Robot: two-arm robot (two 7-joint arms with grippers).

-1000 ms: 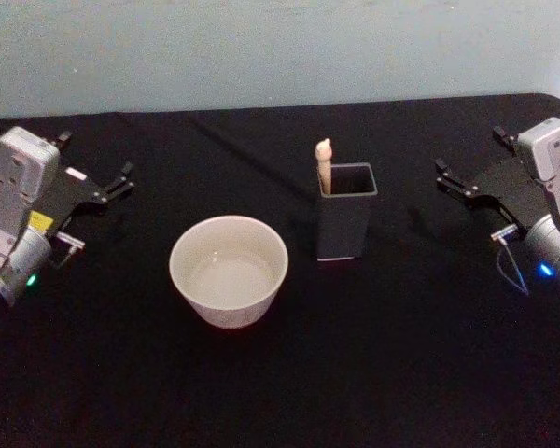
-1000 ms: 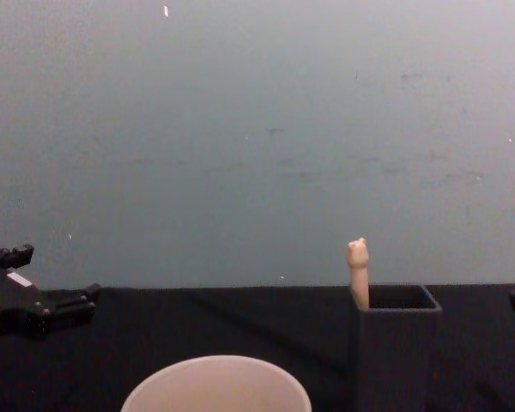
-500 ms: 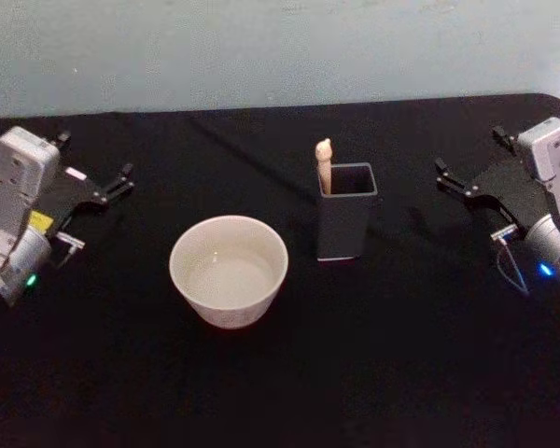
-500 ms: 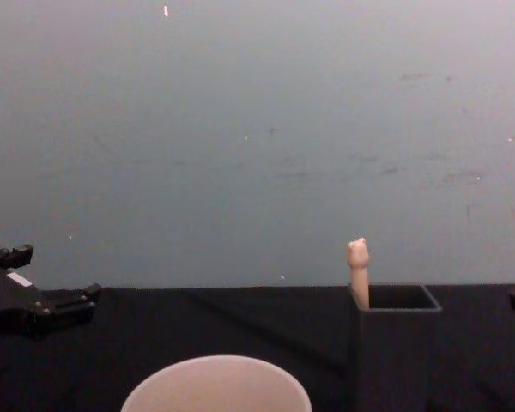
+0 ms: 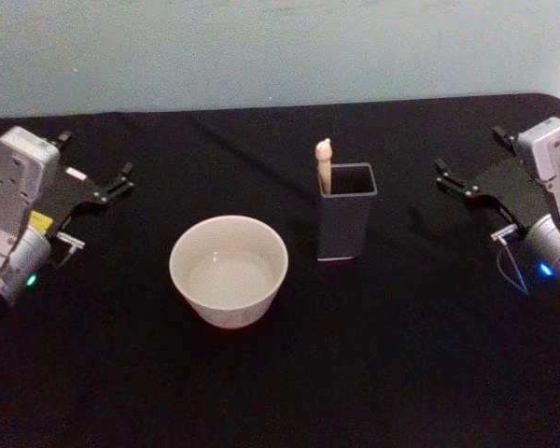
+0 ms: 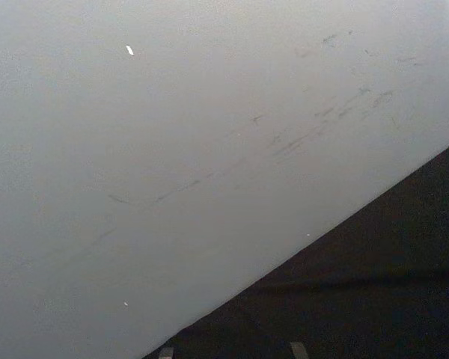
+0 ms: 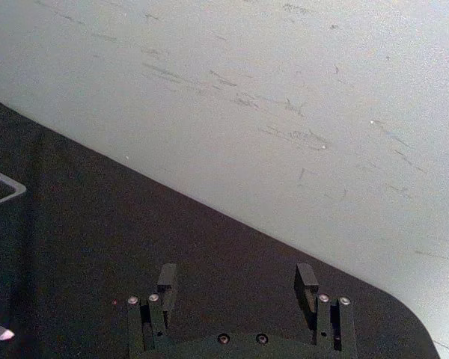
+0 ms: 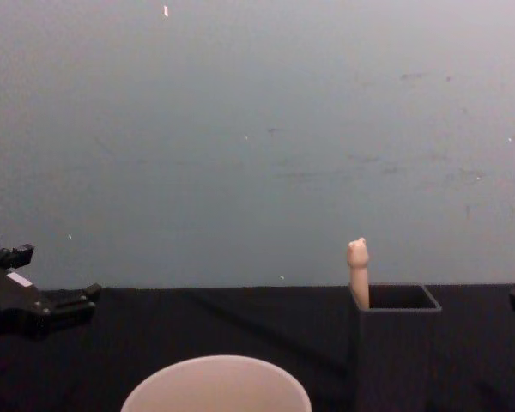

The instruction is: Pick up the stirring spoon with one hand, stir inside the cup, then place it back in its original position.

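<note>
The stirring spoon [image 5: 324, 164] stands in the dark grey square holder [image 5: 346, 224] at the table's middle, with only its pale beige handle and knob tip [image 8: 358, 268] showing above the rim. The round cream cup [image 5: 229, 269] sits left of the holder [image 8: 396, 352] and a little nearer to me; its rim [image 8: 216, 378] also shows in the chest view. My left gripper [image 5: 95, 157] hovers open at the far left, away from the cup. My right gripper [image 5: 469, 151] hovers open at the far right, its two fingers spread wide in its wrist view [image 7: 237, 278]. Neither holds anything.
A black cloth [image 5: 373, 355] covers the table, with free room in front of the cup and on both sides. A plain pale wall [image 8: 257, 129] rises right behind the table's far edge.
</note>
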